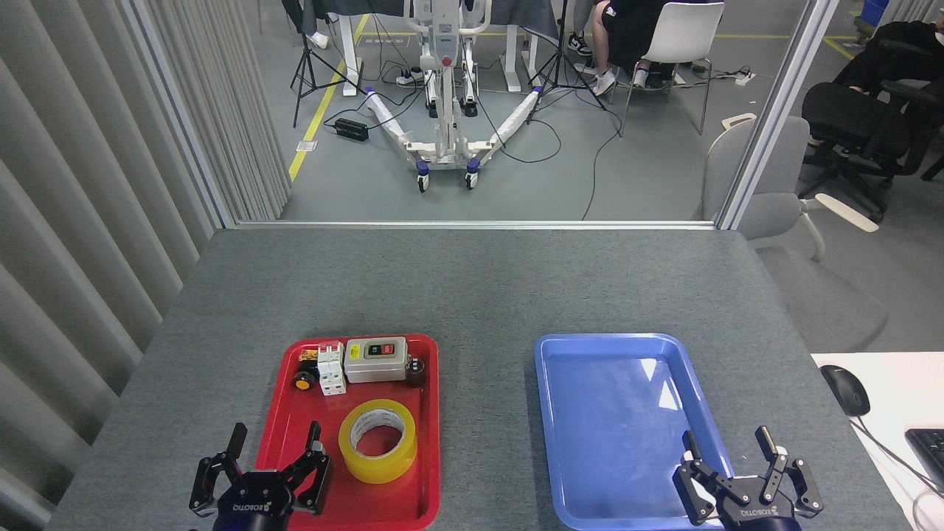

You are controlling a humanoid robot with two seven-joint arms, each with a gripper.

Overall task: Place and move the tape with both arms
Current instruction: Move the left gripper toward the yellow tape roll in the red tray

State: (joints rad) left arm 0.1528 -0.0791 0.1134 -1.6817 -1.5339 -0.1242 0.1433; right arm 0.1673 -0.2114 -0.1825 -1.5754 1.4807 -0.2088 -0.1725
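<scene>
The tape (377, 441), a wide yellow translucent roll with a white printed core, lies flat in the near half of the red tray (287, 442). My left gripper (274, 436) hovers at the tray's near left corner, just left of the roll, open, with nothing between its fingers. My right gripper (726, 445) is open and empty over the near right corner of the blue tray (612, 354). Both grippers are black and marked ROBOTIQ.
At the back of the red tray sit a grey switch box (376, 359), a white breaker (331, 368), an orange-capped button (302, 381) and a small dark part (416, 371). A white desk with a mouse (845, 389) adjoins the right table edge.
</scene>
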